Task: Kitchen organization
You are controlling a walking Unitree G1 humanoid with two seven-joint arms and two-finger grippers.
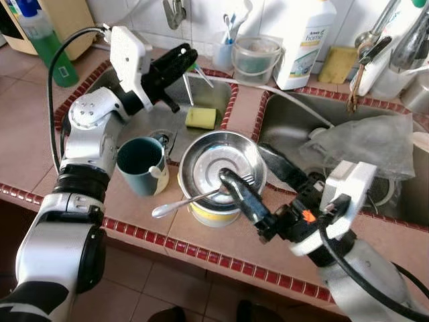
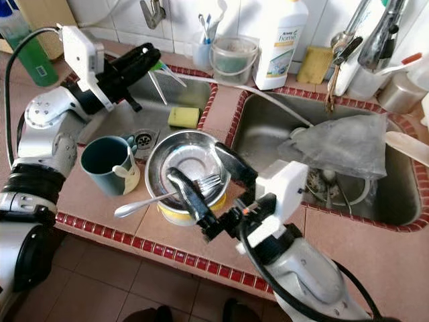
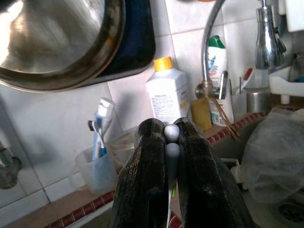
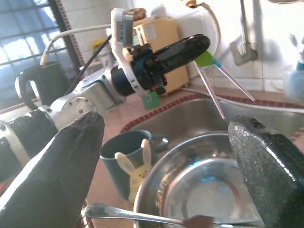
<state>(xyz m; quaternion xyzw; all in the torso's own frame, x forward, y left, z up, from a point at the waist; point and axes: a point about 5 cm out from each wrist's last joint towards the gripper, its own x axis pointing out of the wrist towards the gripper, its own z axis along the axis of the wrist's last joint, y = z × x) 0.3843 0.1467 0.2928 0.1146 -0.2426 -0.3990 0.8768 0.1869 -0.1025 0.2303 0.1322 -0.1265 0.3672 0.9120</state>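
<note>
My left gripper hovers over the left sink, shut on two thin utensils with green and blue ends that hang down from the fingers. My right gripper is open over a steel bowl on the tiled counter edge; one finger reaches over the bowl, the other lies past its right rim. A fork rests in the bowl, tines near the inner finger, handle sticking out to the front left. The bowl sits stacked on a yellow-rimmed bowl. Left of it stands a teal mug.
A yellow sponge lies in the left sink. A crumpled plastic bag covers dishes in the right sink. Along the back wall stand a toothbrush cup, a plastic tub, a detergent bottle and a green bottle.
</note>
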